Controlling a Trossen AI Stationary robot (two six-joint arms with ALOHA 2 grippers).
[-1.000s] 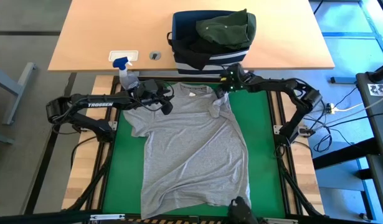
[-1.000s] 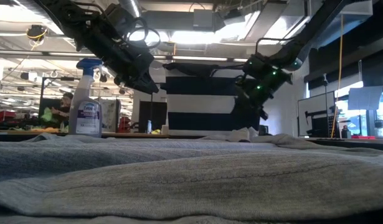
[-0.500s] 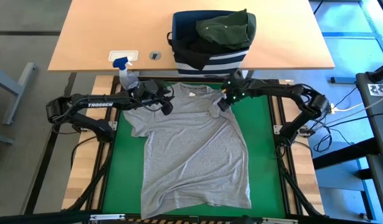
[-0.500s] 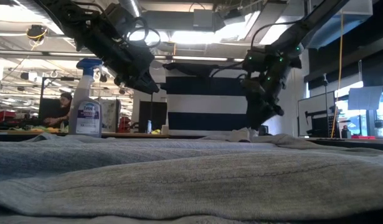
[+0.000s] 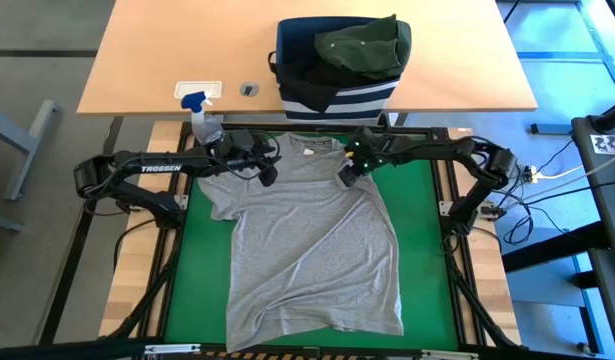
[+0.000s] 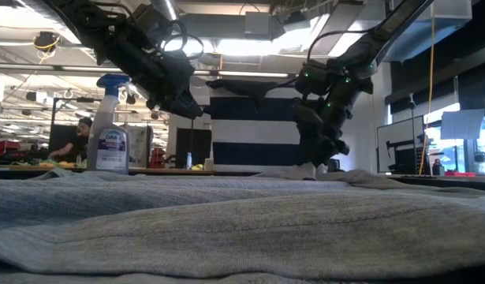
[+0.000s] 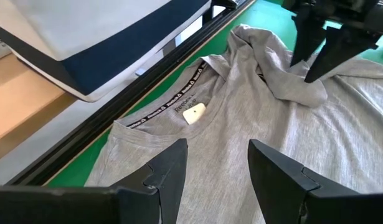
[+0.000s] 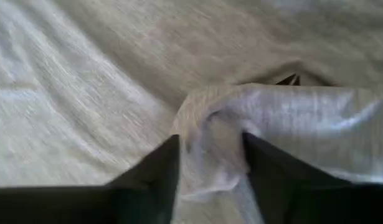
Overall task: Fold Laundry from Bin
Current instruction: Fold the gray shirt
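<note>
A light grey T-shirt (image 5: 307, 240) lies spread on the green mat (image 5: 417, 230), collar (image 7: 194, 112) toward the far edge. Its right sleeve (image 7: 284, 81) is bunched up on the shoulder. My right gripper (image 5: 345, 175) points steeply down onto that bunch, open, a finger on either side of a fold. My left gripper (image 5: 269, 170) hovers open above the shirt's left shoulder, nothing between its fingers. The striped navy bin (image 5: 337, 95) stands on the wooden table behind, with a dark olive garment (image 5: 365, 45) and a black one (image 5: 302, 60) in it. My right gripper straddles a raised fold of the bunched right sleeve (image 8: 210, 134), coming from above and slanting toward the near edge. The cloth fills the gap between the two fingers (image 8: 160, 171). The sleeve lies on the shirt, and the shirt rests flat on the mat.
A clear spray bottle with a blue nozzle (image 5: 202, 118) stands just beyond my left arm at the mat's far left corner. The black frame rails (image 5: 452, 200) border the mat. The shirt's hem (image 5: 317, 325) reaches the near edge.
My right gripper has swung from the bin's front toward the table's left and near edge, tipped steeper and come down onto the bunched sleeve. The shirt has stayed where it was.
</note>
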